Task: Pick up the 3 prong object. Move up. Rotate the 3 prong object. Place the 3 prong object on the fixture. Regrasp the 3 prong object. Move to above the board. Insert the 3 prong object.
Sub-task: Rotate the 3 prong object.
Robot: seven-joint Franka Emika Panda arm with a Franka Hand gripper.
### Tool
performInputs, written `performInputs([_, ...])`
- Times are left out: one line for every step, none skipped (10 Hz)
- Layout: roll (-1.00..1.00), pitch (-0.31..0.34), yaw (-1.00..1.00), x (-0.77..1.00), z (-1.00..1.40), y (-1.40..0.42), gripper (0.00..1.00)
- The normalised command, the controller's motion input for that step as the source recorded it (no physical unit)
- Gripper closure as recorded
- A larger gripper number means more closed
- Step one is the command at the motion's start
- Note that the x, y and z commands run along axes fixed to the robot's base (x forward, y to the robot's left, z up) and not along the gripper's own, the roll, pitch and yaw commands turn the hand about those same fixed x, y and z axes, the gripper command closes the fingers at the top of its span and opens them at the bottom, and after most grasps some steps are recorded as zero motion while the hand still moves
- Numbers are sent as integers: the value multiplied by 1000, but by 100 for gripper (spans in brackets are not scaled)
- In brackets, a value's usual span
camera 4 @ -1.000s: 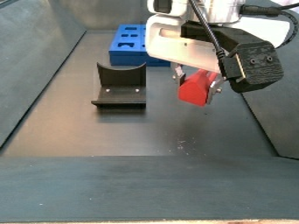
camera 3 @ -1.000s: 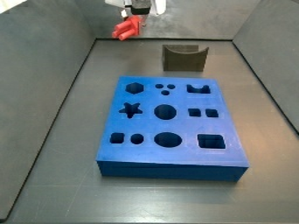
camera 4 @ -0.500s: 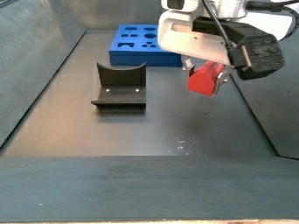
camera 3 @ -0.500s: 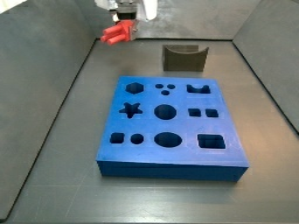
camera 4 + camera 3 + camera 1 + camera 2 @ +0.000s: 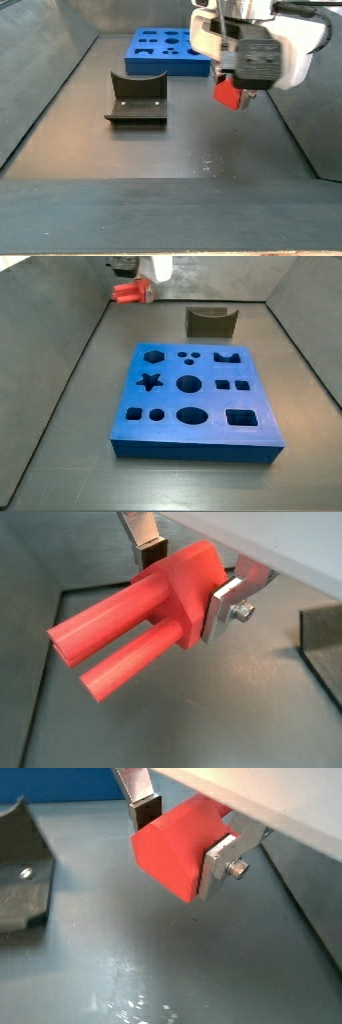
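Note:
My gripper (image 5: 187, 582) is shut on the red-orange 3 prong object (image 5: 140, 627) and holds it in the air above the floor. Its prongs stick out sideways from between the fingers (image 5: 225, 607). It also shows in a wrist view (image 5: 181, 846) and in both side views (image 5: 130, 294) (image 5: 230, 93). The dark fixture (image 5: 136, 99) stands on the floor, apart from the held piece; it also shows in a side view (image 5: 210, 322) and a wrist view (image 5: 20, 868). The blue board (image 5: 195, 401) lies flat, away from the gripper (image 5: 233, 88).
Grey walls (image 5: 60, 316) enclose the dark floor (image 5: 147, 160). The board also shows at the far end in a side view (image 5: 163, 52).
The gripper has turned about its wrist with the 3 prong object still held, and the piece has shifted a little nearer to the board.

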Motion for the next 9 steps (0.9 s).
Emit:
performInputs([-4, 3, -1000, 7, -15, 25, 100])
performInputs([-5, 3, -1000, 6, -16, 24, 100])
performInputs([-5, 3, -1000, 6, -16, 24, 100])
performInputs([-5, 3, -1000, 6, -16, 24, 100])
performInputs([-5, 3, -1000, 6, -16, 23, 100])
performInputs([-5, 3, -1000, 5, -17, 23, 100])
performInputs([-6, 3, -1000, 5, -17, 23, 100])
performInputs([-6, 4, -1000, 5, -17, 23, 100])
performInputs([-6, 4, -1000, 5, -17, 23, 100])
